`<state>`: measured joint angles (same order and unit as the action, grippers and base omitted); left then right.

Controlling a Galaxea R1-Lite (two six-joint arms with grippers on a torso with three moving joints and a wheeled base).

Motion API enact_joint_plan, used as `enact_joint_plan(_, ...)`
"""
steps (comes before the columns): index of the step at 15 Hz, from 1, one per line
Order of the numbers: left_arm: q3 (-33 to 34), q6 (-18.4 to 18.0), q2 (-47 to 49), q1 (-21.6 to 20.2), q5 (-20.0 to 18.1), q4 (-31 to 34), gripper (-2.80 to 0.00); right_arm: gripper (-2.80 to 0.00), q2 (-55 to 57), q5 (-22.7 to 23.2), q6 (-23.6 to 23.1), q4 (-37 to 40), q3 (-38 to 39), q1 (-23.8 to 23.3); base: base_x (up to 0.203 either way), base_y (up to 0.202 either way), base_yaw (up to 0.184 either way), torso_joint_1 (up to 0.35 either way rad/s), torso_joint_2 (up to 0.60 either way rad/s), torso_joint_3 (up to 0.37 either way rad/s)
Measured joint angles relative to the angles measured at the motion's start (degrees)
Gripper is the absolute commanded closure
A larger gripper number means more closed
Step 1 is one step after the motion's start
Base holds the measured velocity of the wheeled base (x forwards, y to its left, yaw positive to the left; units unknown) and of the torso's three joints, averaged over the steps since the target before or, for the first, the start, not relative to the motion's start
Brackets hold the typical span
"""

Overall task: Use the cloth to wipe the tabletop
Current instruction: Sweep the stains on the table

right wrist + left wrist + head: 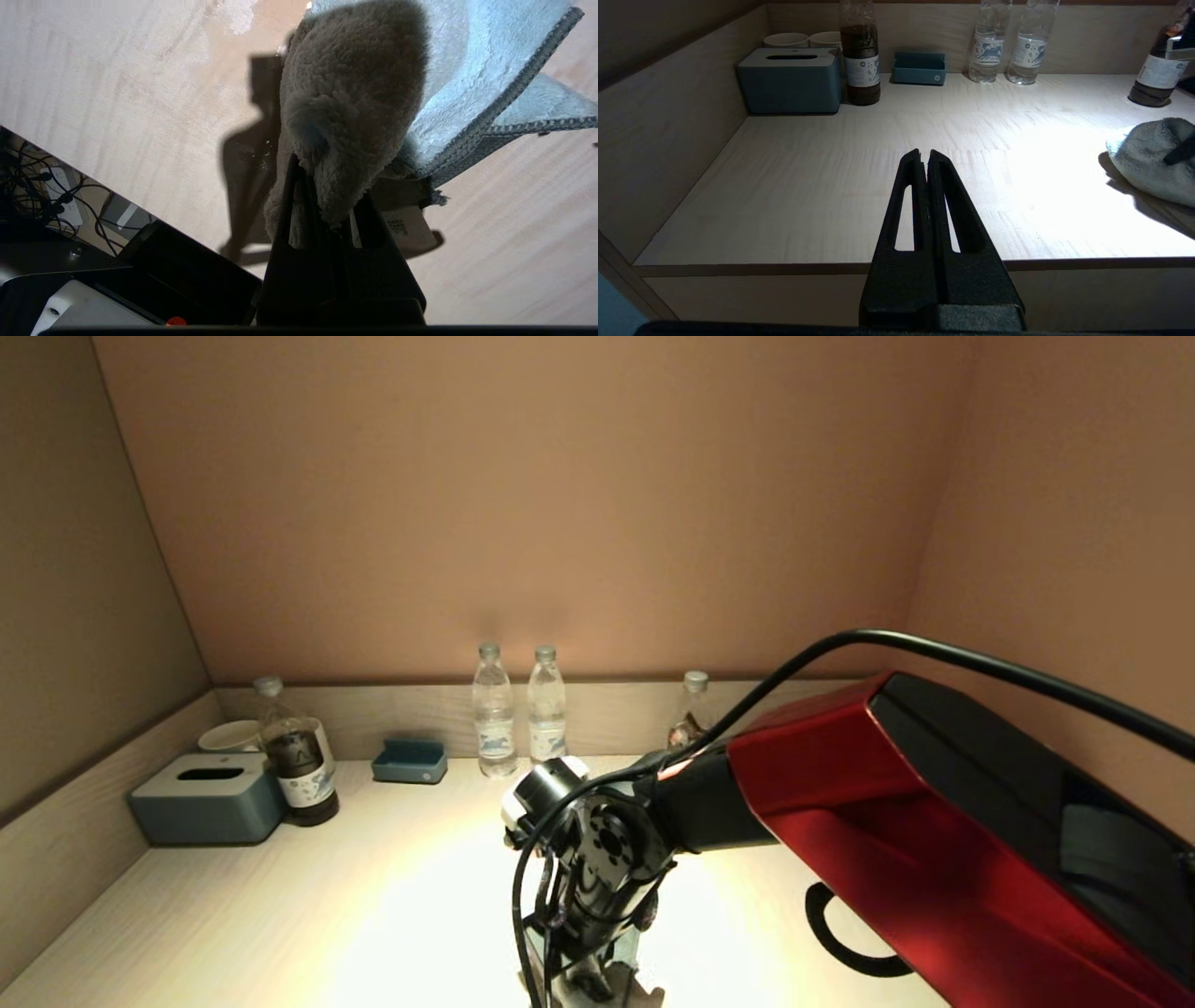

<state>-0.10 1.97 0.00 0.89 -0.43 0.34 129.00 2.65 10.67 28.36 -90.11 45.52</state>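
right hand (pixel 327 205), fingers closed on a bunched fold of the cloth (pixel 355 102); cloth rises from between the fingers and spreads beyond the tips onto the tabletop (pixel 117 93), hemmed edge trailing off to the hand's side. head view: right hand at approx 6 o'clock near the front edge, cloth mostly hidden under the wrist. left wrist view adds what head view lacks: cloth (pixel 1153 158) as a low heap resting on tabletop, well apart from left hand (pixel 928 156), which hovers off the front edge w/ fingers pressed together, holding nothing. cloth is crumpled; long axis cannot be told. at 12 o'clock, back wall: two water bottles (pixel 519 709); approx 10 o'clock: tissue box (pixel 207 798).
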Motion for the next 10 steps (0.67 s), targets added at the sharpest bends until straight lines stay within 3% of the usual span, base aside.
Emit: enact_joint_plan(10, 0.0, 0.0, 0.0, 0.0, 0.0, 0.0, 0.0, 0.0, 4.8, 0.1, -1.7, -0.2, -17.1, 2.7, 0.0, 0.0, 0.0, 0.0, 0.0, 0.0)
